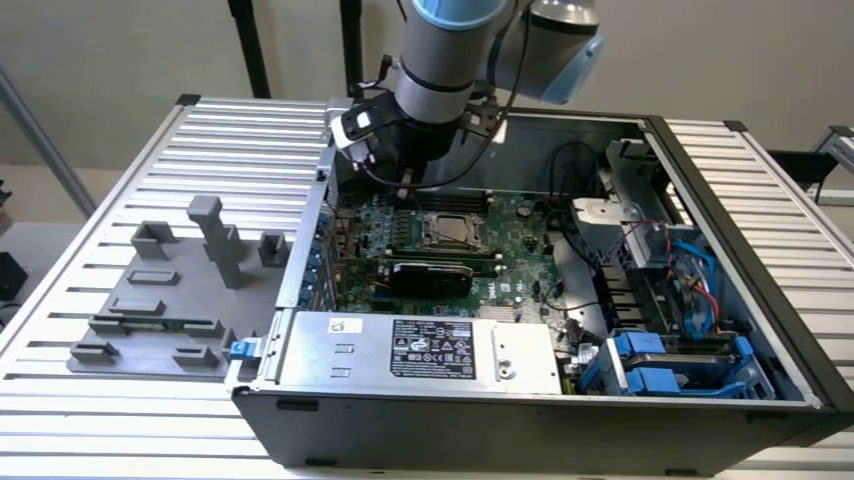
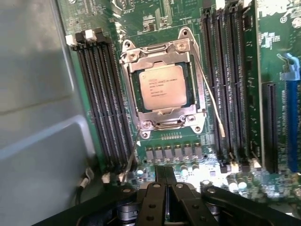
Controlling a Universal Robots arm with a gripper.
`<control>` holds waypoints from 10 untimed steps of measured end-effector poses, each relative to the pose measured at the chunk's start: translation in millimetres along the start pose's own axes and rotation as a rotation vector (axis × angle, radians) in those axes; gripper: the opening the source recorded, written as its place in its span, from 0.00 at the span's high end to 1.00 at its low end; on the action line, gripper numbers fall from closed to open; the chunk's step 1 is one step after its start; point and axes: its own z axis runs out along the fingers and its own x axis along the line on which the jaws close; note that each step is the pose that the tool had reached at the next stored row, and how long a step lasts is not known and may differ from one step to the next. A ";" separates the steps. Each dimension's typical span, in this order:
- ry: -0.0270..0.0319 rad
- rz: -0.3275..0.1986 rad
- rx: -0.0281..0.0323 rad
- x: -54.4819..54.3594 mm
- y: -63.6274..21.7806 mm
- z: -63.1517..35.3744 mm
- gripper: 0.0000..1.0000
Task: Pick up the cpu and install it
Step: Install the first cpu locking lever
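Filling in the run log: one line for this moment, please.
gripper: shut, empty | cpu: lying in socket | gripper position: over motherboard

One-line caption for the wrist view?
Flat silvery-grey square cpu lies within the metal socket frame on the green motherboard; the black gripper hangs apart from it, jaws shut and empty.

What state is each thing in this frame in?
cpu: lying flat in the socket, not held.
gripper: shut, holding nothing, clear of the cpu.
computer case: open, insides exposed.
memory slots: mostly empty.
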 end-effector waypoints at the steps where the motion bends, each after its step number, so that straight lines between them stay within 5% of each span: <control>1: 0.0113 0.006 0.0011 0.0 -0.1 0.0 0.89; 5: 0.0583 0.027 0.0059 -0.3 -1.3 0.1 0.89; 10: 0.0839 0.053 0.0191 -0.6 -2.9 -1.6 0.89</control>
